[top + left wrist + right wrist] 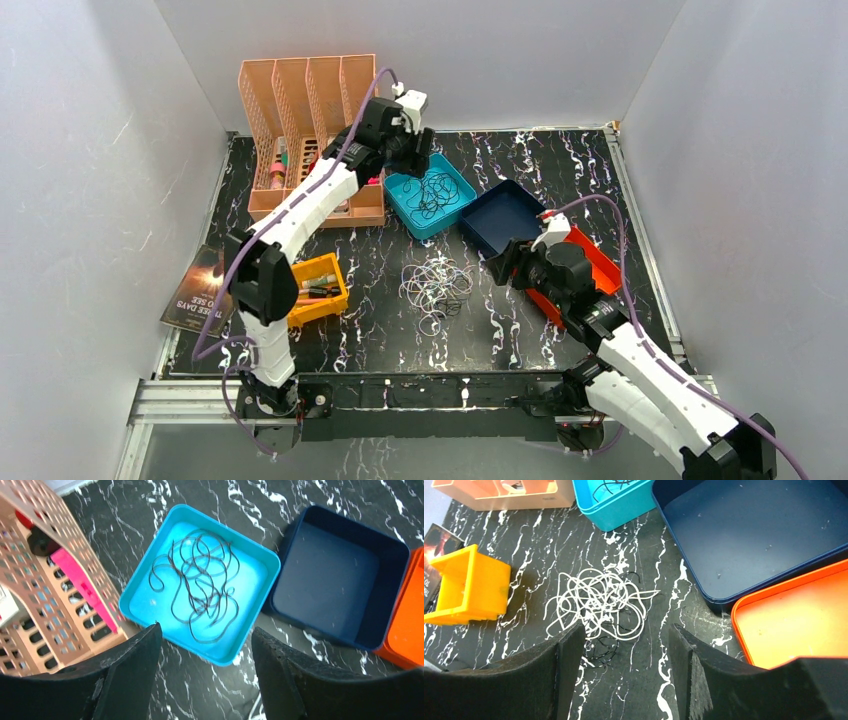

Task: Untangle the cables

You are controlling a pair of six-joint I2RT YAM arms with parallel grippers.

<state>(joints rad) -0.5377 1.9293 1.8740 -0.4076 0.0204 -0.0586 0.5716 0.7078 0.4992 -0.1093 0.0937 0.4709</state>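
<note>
Black cables (200, 587) lie in loose loops inside a light blue tray (260, 560), also seen as black cables (437, 195) from above. My left gripper (206, 645) hangs open above the tray's back left edge with nothing between its fingers. A tangle of white cables (599, 602) with a few thin black strands (606, 647) lies on the marbled table, at the middle (437, 283) in the top view. My right gripper (626, 645) stands open just right of this tangle, holding nothing; both its fingers are clear of the tangle.
A dark blue tray (503, 215) and an orange tray (590, 262) sit right of the light blue one. A peach slotted organizer (310, 120) stands at the back left. A yellow bin (318, 288) and a book (197, 290) lie at the left.
</note>
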